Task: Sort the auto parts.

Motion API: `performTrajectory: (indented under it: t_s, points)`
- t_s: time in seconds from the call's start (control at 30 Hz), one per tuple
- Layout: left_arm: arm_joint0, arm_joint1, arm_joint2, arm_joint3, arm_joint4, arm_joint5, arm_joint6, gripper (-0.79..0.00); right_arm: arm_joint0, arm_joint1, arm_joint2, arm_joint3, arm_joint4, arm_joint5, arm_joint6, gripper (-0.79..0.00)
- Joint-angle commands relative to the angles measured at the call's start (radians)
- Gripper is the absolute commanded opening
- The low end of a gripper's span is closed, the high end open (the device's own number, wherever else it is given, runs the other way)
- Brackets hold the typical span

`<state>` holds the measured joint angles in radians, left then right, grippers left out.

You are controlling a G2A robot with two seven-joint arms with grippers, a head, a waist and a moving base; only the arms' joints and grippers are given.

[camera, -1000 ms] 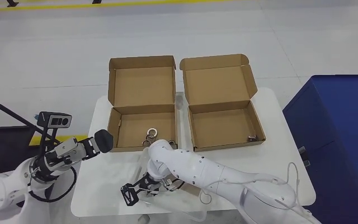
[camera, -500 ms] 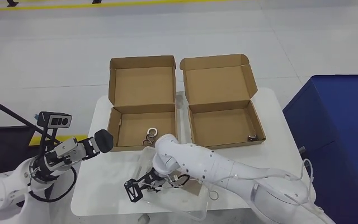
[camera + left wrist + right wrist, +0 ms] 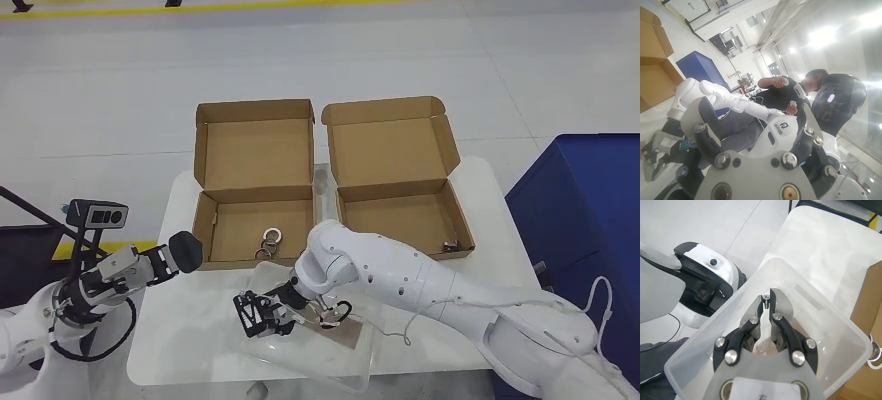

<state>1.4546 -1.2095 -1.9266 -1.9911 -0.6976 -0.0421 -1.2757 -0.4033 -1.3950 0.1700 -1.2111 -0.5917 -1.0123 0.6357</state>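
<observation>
My right gripper (image 3: 766, 295) is shut on a small silver bolt (image 3: 766, 303), held upright between the fingertips inside the clear plastic bin (image 3: 819, 313). From above, this gripper (image 3: 255, 312) hangs over the left end of the bin (image 3: 335, 360) at the table's front. Two open cardboard boxes stand behind it. The left box (image 3: 206, 222) holds metal washers (image 3: 270, 240); the right box (image 3: 395, 228) holds a few small parts (image 3: 452, 244) in its near right corner. My left gripper (image 3: 185, 250) is open and empty, off the table's left edge.
The white table (image 3: 490, 200) carries the boxes and the bin. A blue cabinet (image 3: 590, 230) stands close to its right side. In the right wrist view, washers (image 3: 874, 351) lie just past the bin's rim.
My right gripper has moved from the table's front left edge toward the right and back, over the bin. The left arm has not moved.
</observation>
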Motion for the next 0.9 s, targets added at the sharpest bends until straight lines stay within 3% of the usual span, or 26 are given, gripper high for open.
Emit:
performTrajectory:
  t_s: [0.0,0.17,0.27,0.4,0.6,0.87]
  points:
    - [0.000,0.000,0.000,0.000,0.000,0.000,0.000,0.000,0.000,0.000,0.000,0.000,0.000,0.000,0.000,-0.785]
    - [0.000,0.000,0.000,0.000,0.000,0.000,0.000,0.000,-0.015,0.001,0.004,-0.002,0.020,0.000,-0.023,-0.785]
    - [0.000,0.000,0.000,0.000,0.000,0.000,0.000,0.000,-0.025,0.023,0.023,0.002,0.164,0.000,-0.086,-0.785]
    - [0.000,0.000,0.000,0.000,0.000,0.000,0.000,0.000,0.002,0.092,0.007,-0.071,0.421,0.000,-0.057,-0.785]
    - [0.000,0.000,0.000,0.000,0.000,0.000,0.000,0.000,-0.003,0.218,0.022,-0.190,0.840,0.000,0.172,-0.785]
    - [0.000,0.000,0.000,0.000,0.000,0.000,0.000,0.000,-0.006,0.231,0.024,-0.207,0.862,0.000,0.172,-0.785]
